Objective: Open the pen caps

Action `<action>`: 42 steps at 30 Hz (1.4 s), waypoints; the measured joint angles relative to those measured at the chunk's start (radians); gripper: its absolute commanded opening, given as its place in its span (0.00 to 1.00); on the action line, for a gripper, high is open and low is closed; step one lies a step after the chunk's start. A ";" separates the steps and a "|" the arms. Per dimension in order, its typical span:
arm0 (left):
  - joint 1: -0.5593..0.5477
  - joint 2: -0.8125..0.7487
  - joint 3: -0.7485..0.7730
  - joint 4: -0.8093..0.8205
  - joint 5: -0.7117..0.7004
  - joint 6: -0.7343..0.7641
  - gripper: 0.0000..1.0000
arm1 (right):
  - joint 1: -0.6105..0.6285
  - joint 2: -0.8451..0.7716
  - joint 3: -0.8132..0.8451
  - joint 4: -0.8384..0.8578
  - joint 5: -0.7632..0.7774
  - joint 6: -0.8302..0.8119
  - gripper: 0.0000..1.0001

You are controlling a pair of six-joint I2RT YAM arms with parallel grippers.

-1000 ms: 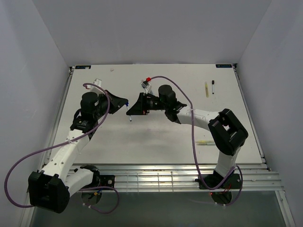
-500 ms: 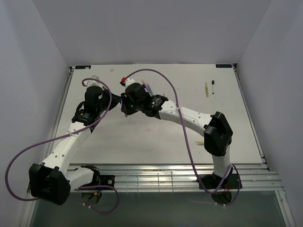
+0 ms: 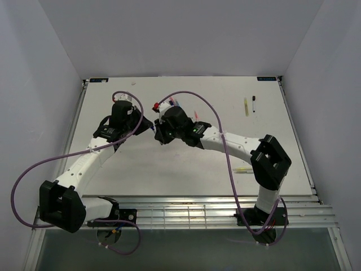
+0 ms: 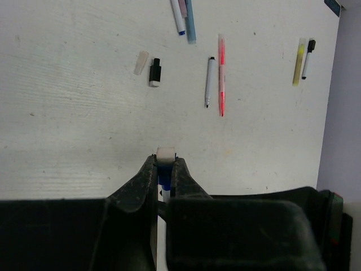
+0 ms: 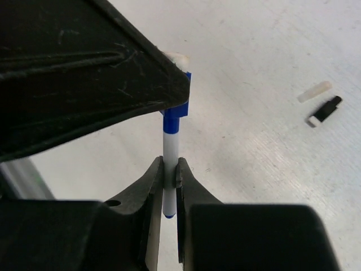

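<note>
A white pen [image 5: 171, 148] with a blue pen cap [image 5: 177, 113] hangs in the air between both grippers. My right gripper [image 5: 170, 172] is shut on the white barrel near its lower end. My left gripper [image 4: 164, 167] is shut on the blue cap [image 4: 164, 176], whose white end pokes out past the fingertips. In the top view the left gripper [image 3: 148, 125] and the right gripper [image 3: 159, 133] meet tip to tip above the middle left of the table. A loose whitish cap [image 4: 141, 62] and a loose black cap [image 4: 155, 72] lie on the table.
More pens lie on the table: blue and white ones [image 4: 184, 17] at the back, a white pen [image 4: 210, 79] beside a pink pen [image 4: 221, 73], and a yellow pen [image 3: 246, 106] with a black-tipped pen [image 3: 254, 103] at the back right. Another pale pen [image 3: 243, 169] lies near the right arm.
The right gripper has closed on the pen's barrel. Both arms have shifted, and their grippers now meet at the pen a little lower down.
</note>
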 measured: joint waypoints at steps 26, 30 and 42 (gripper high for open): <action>0.008 0.143 0.079 0.131 0.026 0.167 0.00 | -0.371 -0.114 -0.272 0.143 -0.515 0.220 0.08; 0.009 0.276 0.130 0.121 0.063 0.235 0.00 | -0.498 -0.112 -0.208 0.002 -0.380 0.145 0.08; 0.024 0.721 0.465 0.046 0.138 0.468 0.00 | -0.683 0.048 -0.095 -0.113 -0.346 0.035 0.08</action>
